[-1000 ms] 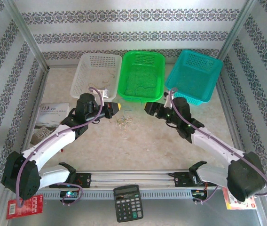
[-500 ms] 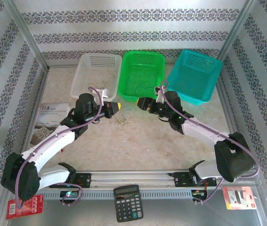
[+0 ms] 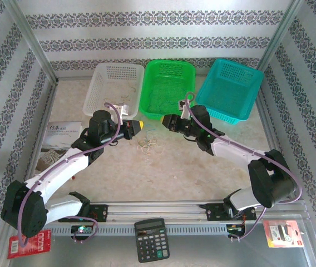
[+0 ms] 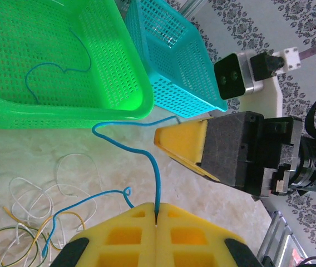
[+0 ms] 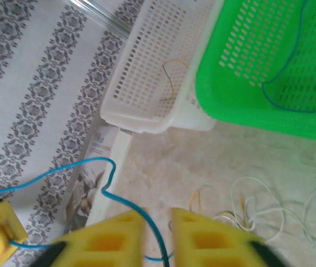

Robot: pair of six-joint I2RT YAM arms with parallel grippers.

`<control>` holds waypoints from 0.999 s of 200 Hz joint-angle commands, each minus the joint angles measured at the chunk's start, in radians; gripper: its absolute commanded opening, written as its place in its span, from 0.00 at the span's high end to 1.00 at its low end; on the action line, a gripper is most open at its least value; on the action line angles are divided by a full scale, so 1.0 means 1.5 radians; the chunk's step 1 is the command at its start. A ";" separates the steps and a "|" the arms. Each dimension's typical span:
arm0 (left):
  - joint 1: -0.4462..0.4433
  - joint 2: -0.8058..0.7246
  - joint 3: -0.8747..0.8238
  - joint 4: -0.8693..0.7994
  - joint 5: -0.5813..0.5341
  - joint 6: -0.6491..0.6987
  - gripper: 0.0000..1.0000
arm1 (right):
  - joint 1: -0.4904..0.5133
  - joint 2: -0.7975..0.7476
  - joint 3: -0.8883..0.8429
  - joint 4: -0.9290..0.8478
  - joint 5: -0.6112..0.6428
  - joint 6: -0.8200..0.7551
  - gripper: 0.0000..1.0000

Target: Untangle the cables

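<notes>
My left gripper [image 4: 157, 207] [image 3: 140, 125] is shut on a blue cable [image 4: 147, 156], pinched at the fingertips and held above the table. The cable curves up toward the green basket and across to my right gripper [image 5: 158, 214] [image 3: 165, 120], which faces the left one closely. In the right wrist view the blue cable [image 5: 109, 196] runs between the right fingers, which are blurred and nearly together. A loose tangle of whitish, tan and blue cables [image 3: 147, 146] [image 4: 41, 211] [image 5: 247, 206] lies on the table below both grippers.
Three baskets stand at the back: white [image 3: 116, 86] with a tan strand [image 5: 172, 72], green [image 3: 167, 89] with a blue strand [image 4: 41, 72], teal [image 3: 230, 89]. A booklet [image 3: 58, 136] lies at the left. A calculator [image 3: 151, 239] sits at the near edge.
The right arm swung left toward the left gripper, and its jaws closed over the blue cable. The left arm stayed put, still gripping the cable.
</notes>
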 commanded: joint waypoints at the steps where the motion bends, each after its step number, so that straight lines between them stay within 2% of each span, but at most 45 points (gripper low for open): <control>1: -0.009 -0.012 0.000 0.033 0.011 -0.004 1.00 | -0.006 0.005 0.022 0.019 -0.025 0.001 1.00; 51: -0.009 -0.007 -0.023 0.040 0.003 0.008 0.99 | -0.034 -0.059 0.038 -0.016 -0.037 -0.009 1.00; 88: -0.009 -0.001 -0.051 0.056 -0.009 0.024 0.77 | -0.032 -0.101 0.091 -0.065 -0.060 -0.025 1.00; 102: -0.009 -0.003 -0.059 0.065 -0.011 0.026 0.75 | -0.025 -0.109 0.109 -0.084 -0.062 -0.033 1.00; 108: -0.009 -0.004 -0.061 0.069 -0.008 0.027 0.71 | -0.021 -0.112 0.116 -0.090 -0.062 -0.036 1.00; 136: -0.008 -0.015 -0.062 0.065 -0.008 0.039 0.42 | 0.000 -0.121 0.142 -0.112 -0.061 -0.048 1.00; 151: -0.008 -0.030 -0.061 0.066 -0.006 0.049 0.30 | 0.014 -0.125 0.154 -0.125 -0.059 -0.057 1.00; 168: -0.008 -0.051 -0.058 0.071 -0.003 0.067 0.23 | 0.030 -0.130 0.168 -0.143 -0.055 -0.070 1.00; 200: -0.009 -0.069 -0.028 0.053 -0.001 0.123 0.19 | 0.057 -0.139 0.187 -0.172 -0.047 -0.091 1.00</control>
